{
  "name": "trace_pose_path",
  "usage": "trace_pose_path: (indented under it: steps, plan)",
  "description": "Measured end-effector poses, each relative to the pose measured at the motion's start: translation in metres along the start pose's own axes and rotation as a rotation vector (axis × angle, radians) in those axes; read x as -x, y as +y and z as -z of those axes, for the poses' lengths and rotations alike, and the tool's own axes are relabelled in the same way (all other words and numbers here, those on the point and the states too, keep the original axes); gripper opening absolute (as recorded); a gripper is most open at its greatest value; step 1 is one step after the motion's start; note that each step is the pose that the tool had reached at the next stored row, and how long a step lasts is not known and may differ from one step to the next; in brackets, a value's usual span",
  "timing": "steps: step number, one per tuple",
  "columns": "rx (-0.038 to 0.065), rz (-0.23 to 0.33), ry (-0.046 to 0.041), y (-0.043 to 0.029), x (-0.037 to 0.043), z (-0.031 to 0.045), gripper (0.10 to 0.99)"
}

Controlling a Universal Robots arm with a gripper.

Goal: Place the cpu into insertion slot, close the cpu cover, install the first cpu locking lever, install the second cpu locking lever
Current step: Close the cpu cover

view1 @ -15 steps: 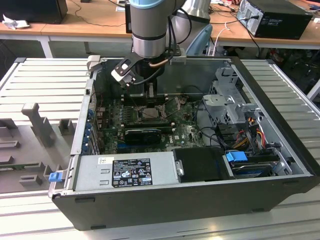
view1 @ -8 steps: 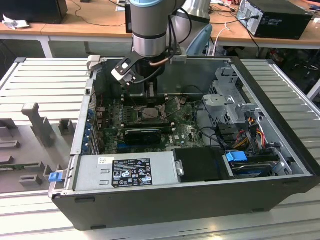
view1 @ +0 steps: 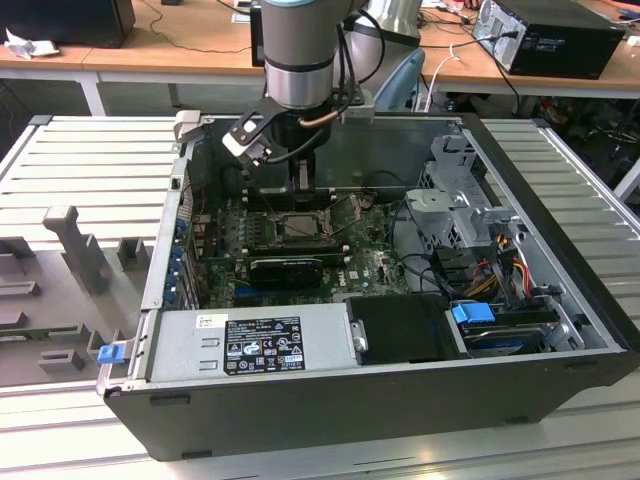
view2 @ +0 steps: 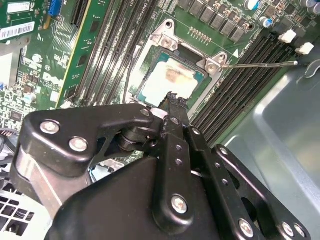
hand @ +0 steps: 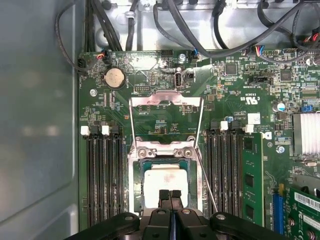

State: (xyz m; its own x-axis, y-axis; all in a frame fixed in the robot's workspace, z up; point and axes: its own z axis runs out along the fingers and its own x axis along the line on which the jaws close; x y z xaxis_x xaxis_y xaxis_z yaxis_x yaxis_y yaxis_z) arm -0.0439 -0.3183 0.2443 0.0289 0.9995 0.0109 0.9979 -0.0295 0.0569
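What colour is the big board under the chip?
The board is green; clearest in the first wrist view.

this looks like a robotics lab or electronics workshop: an opened desktop computer case (view1: 330,400) lies on its side on a ribbed metal worktable (view1: 90,160), its green motherboard (hand: 150,75) bared, with a robot arm (view1: 300,50) reaching down into it. grey moulded fixtures (view1: 75,250) sit on the table at the exterior view's left. behind stand wooden desks (view1: 170,55) strewn with loose cables (view1: 440,70), another computer tower (view1: 560,35) lying flat on one, and a blue chair (view1: 400,80) near them.
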Motion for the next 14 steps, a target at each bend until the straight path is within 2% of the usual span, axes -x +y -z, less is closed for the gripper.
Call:
trace_pose_path:
  steps: [14]
  plan:
    - [0.000, 0.000, 0.0016, 0.0003, -0.0001, 0.0055, 0.106]
